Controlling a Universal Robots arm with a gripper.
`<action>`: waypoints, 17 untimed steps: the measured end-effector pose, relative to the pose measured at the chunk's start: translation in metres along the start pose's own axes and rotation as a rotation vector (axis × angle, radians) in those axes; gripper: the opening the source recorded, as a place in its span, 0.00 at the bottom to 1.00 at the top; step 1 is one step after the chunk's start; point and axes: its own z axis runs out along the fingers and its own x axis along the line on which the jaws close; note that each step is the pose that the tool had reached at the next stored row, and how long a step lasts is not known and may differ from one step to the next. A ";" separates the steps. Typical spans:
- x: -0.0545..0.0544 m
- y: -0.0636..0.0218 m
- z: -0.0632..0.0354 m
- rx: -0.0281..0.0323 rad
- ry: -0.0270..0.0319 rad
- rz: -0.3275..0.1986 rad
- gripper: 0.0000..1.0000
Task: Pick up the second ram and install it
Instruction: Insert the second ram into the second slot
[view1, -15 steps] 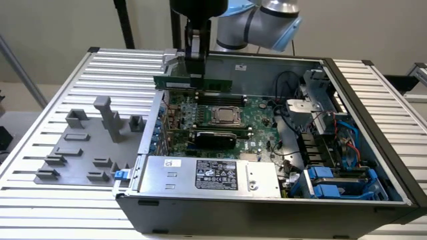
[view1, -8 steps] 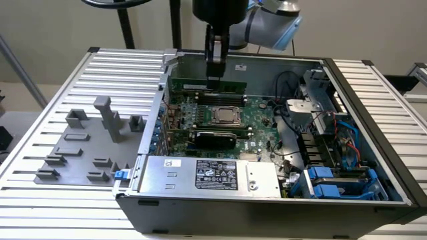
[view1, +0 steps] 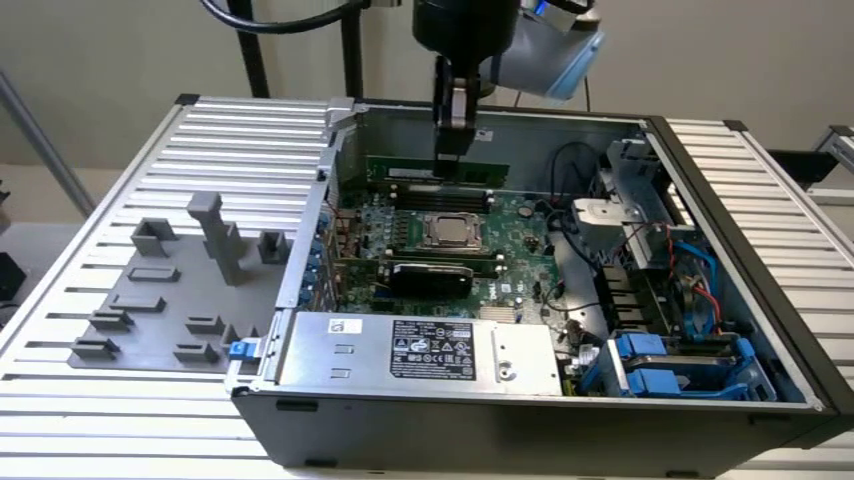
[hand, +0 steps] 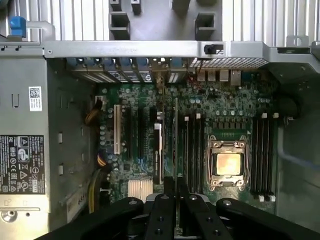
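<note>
The second ram is a thin green stick held level, on its long edge, over the far side of the motherboard inside the open computer case. My gripper comes straight down from above and is shut on the stick's top edge. In the wrist view the ram shows edge-on as a thin line running out from between my black fingers, just beside the dark memory slots next to the CPU socket. Whether the stick touches a slot I cannot tell.
A grey plastic fixture with upright blocks lies on the ribbed table at the exterior view's left. Inside the case sit a power supply at the front, blue drive bays and cables at the exterior view's right.
</note>
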 end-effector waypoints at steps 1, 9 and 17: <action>-0.003 -0.0014 0.0015 0.0000 -0.0007 0.000 0.00; -0.025 -0.0093 0.0135 -0.0002 -0.0077 0.000 0.00; -0.047 -0.0162 0.0261 -0.0003 -0.0135 0.000 0.00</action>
